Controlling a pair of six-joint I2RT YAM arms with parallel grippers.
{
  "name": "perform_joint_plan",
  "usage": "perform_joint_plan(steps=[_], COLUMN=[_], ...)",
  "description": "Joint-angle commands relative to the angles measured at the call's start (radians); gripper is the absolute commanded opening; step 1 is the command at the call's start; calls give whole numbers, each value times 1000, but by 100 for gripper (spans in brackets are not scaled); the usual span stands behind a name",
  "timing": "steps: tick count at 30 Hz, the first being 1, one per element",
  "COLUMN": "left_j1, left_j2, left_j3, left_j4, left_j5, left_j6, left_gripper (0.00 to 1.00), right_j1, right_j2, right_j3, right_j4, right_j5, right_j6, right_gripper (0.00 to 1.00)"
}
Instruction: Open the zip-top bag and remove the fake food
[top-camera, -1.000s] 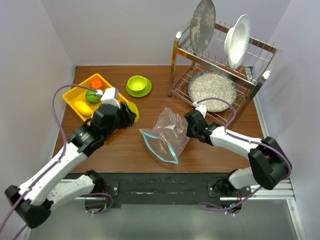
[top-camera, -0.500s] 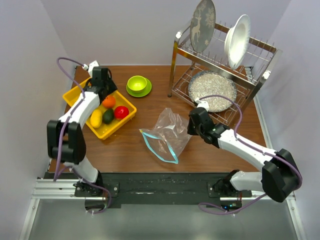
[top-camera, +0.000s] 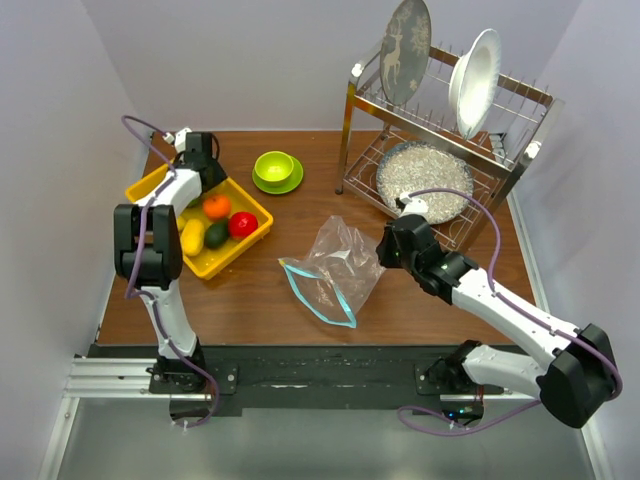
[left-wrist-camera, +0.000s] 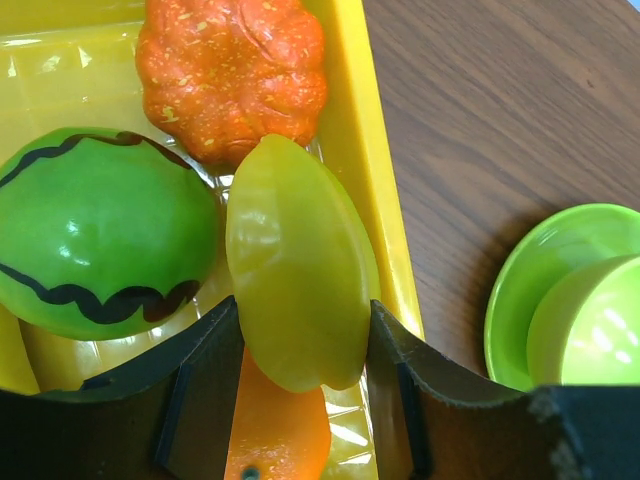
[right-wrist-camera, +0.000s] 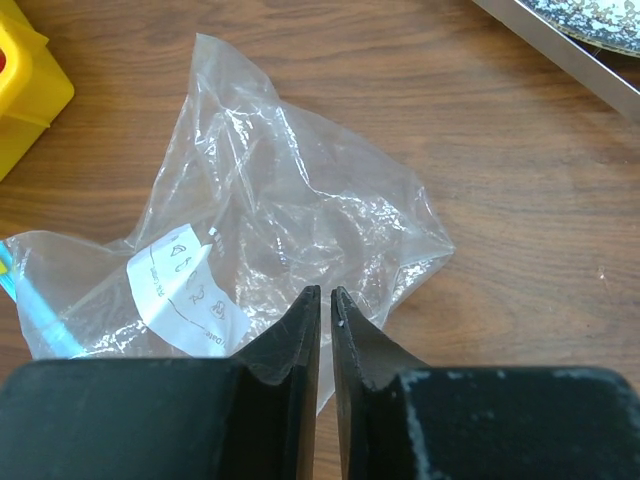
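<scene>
Zip-top bag (top-camera: 335, 265) looks light, limp, slippery, best pinched at its teal zip strip (top-camera: 303, 293); right jaws sit nearly together, empty, left jaws pinch yellow fake food (left-wrist-camera: 295, 270).

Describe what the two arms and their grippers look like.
Both the left arm and the right arm are made of white tubular links joined by black joint housings. A purple cable loops along each arm. The left gripper and the right gripper each have two flat, matte black fingers. No markings show.
</scene>
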Motion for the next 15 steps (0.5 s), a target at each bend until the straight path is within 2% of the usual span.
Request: perform_joint_plan(steps=[1,3,4,7,11,15], left_j1=[2,2,2,2,1,-17], left_j2=[-61,-78,-93,-141,-204,-300], left_j3=[-21,-23,-23,-40,-73,-105], left_j4=[80,69,57,48,31,16], left_j5=[7,3,0,-11,6,109], left_j6=[38,38,44,44,41,46], left_gripper=[61,72,81,93,99,100], right_j1=[6,6,6,6,4,6], right_j2=[-20,-20,-20,-17,-13,-14], right_j3=[2,-5,-5,-5,0,0], right_j4=[-11,-8,-7,-4,-11,-15], right_j5=[1,1,0,-3,-2,6], right_j6=[-13,-8,-6,-6,-8,-5], right_gripper=[14,15,15,18,19,22])
